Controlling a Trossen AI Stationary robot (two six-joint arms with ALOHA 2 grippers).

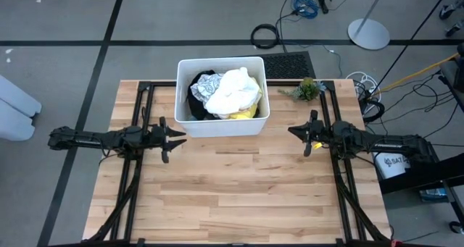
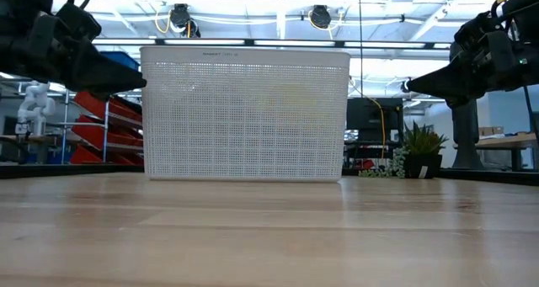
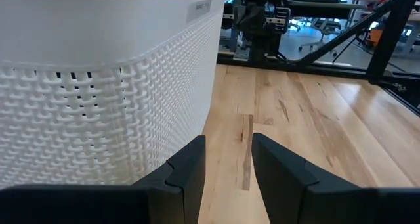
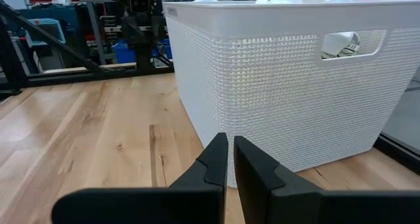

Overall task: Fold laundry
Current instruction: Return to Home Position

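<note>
Laundry [image 1: 228, 93] heaped in tub [image 1: 221, 126] at far middle of desk [image 1: 239, 196]; white cloth seen on top, black and yellow beneath. Left jaws held above desk just off tub's near left corner, parted by small gap, nothing gripped. Right jaws held off tub's right side, almost closed, nothing gripped. Laundry touched by neither, walled inside tub, between and beyond both.

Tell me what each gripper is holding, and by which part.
Nothing is held. The left gripper, fingers apart, and the right gripper, fingers nearly together, are both empty beside the white bin, where the laundry lies.
</note>
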